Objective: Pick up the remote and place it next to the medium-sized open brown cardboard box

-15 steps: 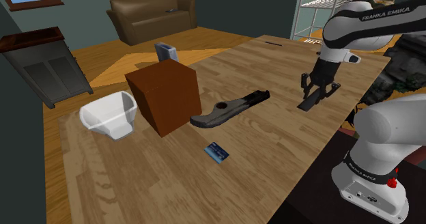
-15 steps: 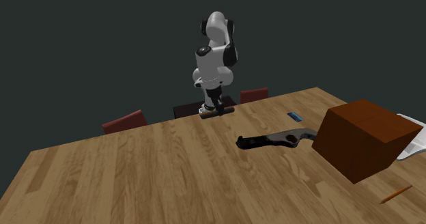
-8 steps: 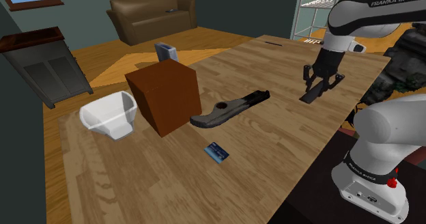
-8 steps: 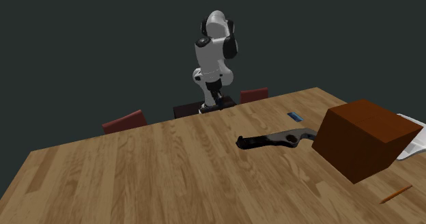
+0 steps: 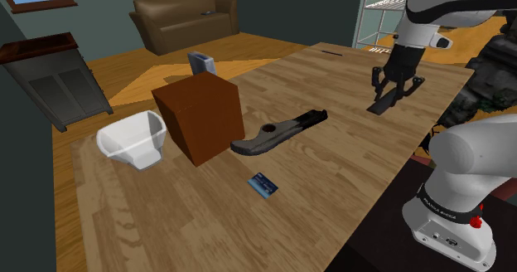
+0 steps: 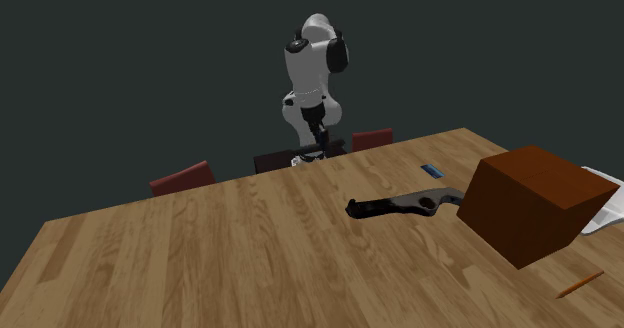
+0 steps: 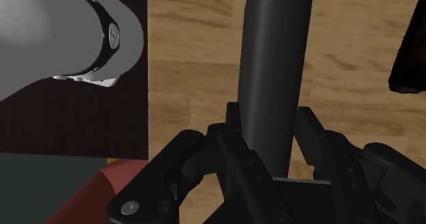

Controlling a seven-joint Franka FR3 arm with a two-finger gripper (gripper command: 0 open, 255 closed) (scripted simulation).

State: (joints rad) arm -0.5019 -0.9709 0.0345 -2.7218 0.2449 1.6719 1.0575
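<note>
The remote (image 5: 388, 102) is being clasped between the two black fingers (image 7: 231, 135) of the gripper (image 5: 396, 80), which are clenched on its narrow sides. In the wrist view the remote (image 7: 273, 65) is being gripped near the middle of its length, so that a part of it is being carried out beyond the fingers on each side. In the shoulder view it is being held tilted over the far right part of the table (image 5: 331, 191), seemingly just clear of the wood.

The brown box (image 5: 199, 117) is being shown well apart from it, towards the shoulder view's left, drawn as a plain brown block. A long dark grey tool (image 5: 277, 132) is lying just beside the box on its right, a blue card (image 5: 263, 184) is lying nearer on the wood, and a white basin (image 5: 132, 139) is standing at the box's left.

The remote is being judged a light, stiff, slim bar with a smooth dark shell. Little squeeze is being called for, and with the grasp near mid-length, little swinging or slipping between the pads is being risked during a fast carry. A hold across the narrow width at mid-length is being judged a steady one.
</note>
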